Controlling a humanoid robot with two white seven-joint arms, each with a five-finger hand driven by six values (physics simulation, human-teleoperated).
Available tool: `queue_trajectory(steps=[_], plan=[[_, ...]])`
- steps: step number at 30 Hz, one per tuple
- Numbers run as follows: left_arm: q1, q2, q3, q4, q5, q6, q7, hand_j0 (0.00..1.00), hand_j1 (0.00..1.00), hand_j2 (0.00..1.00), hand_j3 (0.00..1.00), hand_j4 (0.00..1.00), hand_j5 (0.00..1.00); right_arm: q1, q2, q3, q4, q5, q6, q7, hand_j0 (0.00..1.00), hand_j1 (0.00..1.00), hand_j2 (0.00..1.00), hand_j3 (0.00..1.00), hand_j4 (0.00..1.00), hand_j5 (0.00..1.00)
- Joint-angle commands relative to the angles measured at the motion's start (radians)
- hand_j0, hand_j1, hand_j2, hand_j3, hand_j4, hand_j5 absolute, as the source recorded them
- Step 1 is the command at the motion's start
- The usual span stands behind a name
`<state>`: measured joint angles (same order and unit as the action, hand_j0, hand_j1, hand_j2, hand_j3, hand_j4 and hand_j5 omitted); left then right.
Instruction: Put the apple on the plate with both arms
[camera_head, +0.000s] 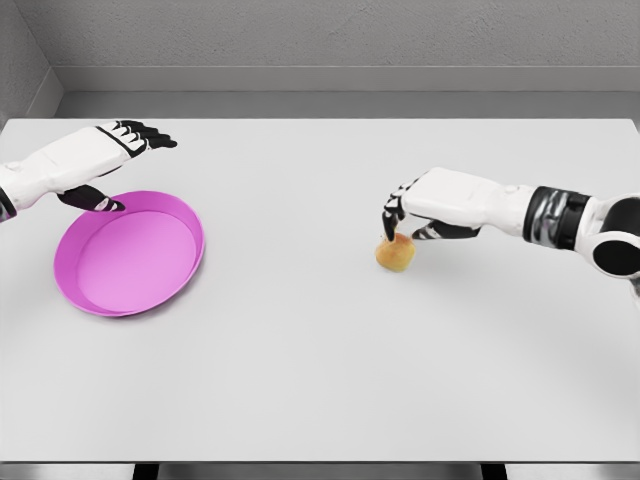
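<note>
The step in hand looks like the pick-up: the right hand, its white arm reaching in from three o'clock, hangs directly over the small round yellow-orange apple, with dark fingertips curled down to touch or nearly touch its top; whether they have closed on the fruit cannot be told from this view, and the apple appears to sit on the plain white table, a little to the three o'clock side of centre. The shallow round magenta plate lies well apart from it, out toward nine o'clock. The left hand hovers at the plate's eleven o'clock rim, fingers extended and relaxed, the thumb dipping near or onto the rim, holding nothing that shows. Next, I judge, the right fingers must settle around the apple's sides before lifting, then carry it toward nine o'clock while the left hand steadies or offers the plate. Nothing else stands on the table between fruit and plate; the main risk is the round apple rolling away under a top-heavy pinch.
</note>
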<state>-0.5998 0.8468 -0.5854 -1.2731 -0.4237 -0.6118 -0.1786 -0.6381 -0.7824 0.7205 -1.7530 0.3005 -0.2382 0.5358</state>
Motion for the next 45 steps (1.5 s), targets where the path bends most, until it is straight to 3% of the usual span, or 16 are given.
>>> queue_trajectory(steps=[1, 3, 6, 7, 9, 10, 12, 15, 17, 19, 22, 25, 31, 35, 37, 45], plan=[[0.002, 0.001, 0.001, 0.0, 0.006, 0.001, 0.001, 1.0, 1.0, 1.0, 1.0, 1.0, 1.0, -0.005, 0.043, 0.036, 0.0, -0.003, 0.0, 0.0, 0.39, 0.39, 0.39, 0.39, 0.39, 0.39], [0.002, 0.0, 0.001, 0.001, 0.006, 0.001, 0.001, 1.0, 1.0, 1.0, 1.0, 1.0, 1.0, -0.026, 0.086, 0.054, 0.0, -0.001, 0.0, 0.001, 0.39, 0.39, 0.39, 0.39, 0.39, 0.39], [0.0, 0.0, 0.001, 0.001, 0.006, 0.001, 0.001, 1.0, 1.0, 1.0, 1.0, 1.0, 1.0, -0.052, 0.074, 0.059, 0.0, -0.003, -0.023, 0.001, 0.45, 0.45, 0.45, 0.45, 0.45, 0.45], [0.0, 0.0, 0.001, 0.0, 0.006, 0.001, 0.001, 1.0, 1.0, 1.0, 1.0, 1.0, 1.0, -0.057, 0.057, 0.054, 0.0, -0.003, -0.023, 0.0, 0.52, 0.52, 0.52, 0.52, 0.52, 0.52], [0.002, 0.001, 0.001, 0.0, 0.006, 0.001, 0.001, 1.0, 1.0, 1.0, 1.0, 1.0, 1.0, -0.048, -0.004, -0.013, 0.001, -0.037, -0.012, -0.004, 0.89, 0.89, 0.89, 0.89, 0.89, 0.89], [0.002, 0.003, 0.002, 0.0, 0.006, 0.001, 0.001, 1.0, 1.0, 1.0, 1.0, 1.0, 1.0, -0.046, -0.04, -0.035, 0.003, -0.043, -0.01, -0.004, 1.0, 1.0, 1.0, 1.0, 1.0, 1.0], [0.002, 0.001, 0.001, 0.0, 0.006, 0.001, 0.001, 1.0, 1.0, 1.0, 1.0, 1.0, 1.0, -0.035, -0.113, -0.104, 0.01, -0.043, -0.021, -0.004, 1.0, 1.0, 1.0, 1.0, 1.0, 1.0], [0.002, -0.003, 0.004, -0.011, 0.008, 0.001, 0.001, 1.0, 1.0, 1.0, 1.0, 1.0, 1.0, 0.086, -0.182, -0.285, 0.016, -0.043, -0.026, -0.004, 1.0, 1.0, 1.0, 1.0, 1.0, 1.0], [-0.003, -0.06, -0.007, -0.02, 0.008, 0.001, -0.002, 1.0, 1.0, 1.0, 1.0, 1.0, 1.0, 0.103, -0.21, -0.311, 0.017, -0.043, -0.026, -0.004, 1.0, 1.0, 1.0, 1.0, 1.0, 1.0], [-0.028, -0.103, -0.014, -0.038, 0.014, 0.001, -0.067, 1.0, 1.0, 1.0, 1.0, 1.0, 1.0, 0.103, -0.219, -0.332, 0.018, -0.043, -0.026, -0.004, 1.0, 1.0, 1.0, 1.0, 1.0, 1.0], [-0.055, -0.15, -0.031, -0.098, 0.008, 0.001, -0.073, 1.0, 1.0, 1.0, 1.0, 1.0, 1.0, 0.101, -0.221, -0.332, 0.02, -0.043, -0.027, -0.004, 1.0, 1.0, 1.0, 1.0, 1.0, 1.0], [-0.114, -0.212, -0.119, -0.109, 0.007, 0.001, -0.133, 1.0, 1.0, 1.0, 1.0, 1.0, 1.0, 0.107, -0.205, -0.331, 0.018, -0.041, -0.026, -0.002, 1.0, 1.0, 1.0, 1.0, 1.0, 1.0], [-0.164, -0.331, -0.201, -0.098, -0.139, 0.001, -0.139, 1.0, 1.0, 1.0, 1.0, 1.0, 1.0, 0.109, -0.218, -0.331, 0.018, -0.043, -0.021, -0.002, 1.0, 1.0, 1.0, 1.0, 1.0, 1.0], [-0.193, -0.387, -0.274, -0.091, -0.178, 0.001, -0.14, 1.0, 1.0, 1.0, 1.0, 1.0, 1.0, 0.113, -0.219, -0.331, 0.02, -0.043, -0.021, -0.002, 1.0, 1.0, 1.0, 1.0, 1.0, 1.0], [-0.216, -0.426, -0.323, -0.057, -0.178, 0.001, -0.14, 1.0, 1.0, 1.0, 1.0, 1.0, 1.0, 0.121, -0.218, -0.331, 0.02, -0.043, -0.021, -0.002, 1.0, 1.0, 1.0, 1.0, 1.0, 1.0], [-0.229, -0.551, -0.352, 0.046, -0.23, 0.001, -0.14, 1.0, 1.0, 1.0, 1.0, 1.0, 1.0, 0.153, -0.221, -0.331, 0.01, -0.043, -0.021, -0.002, 1.0, 1.0, 1.0, 1.0, 1.0, 1.0]])
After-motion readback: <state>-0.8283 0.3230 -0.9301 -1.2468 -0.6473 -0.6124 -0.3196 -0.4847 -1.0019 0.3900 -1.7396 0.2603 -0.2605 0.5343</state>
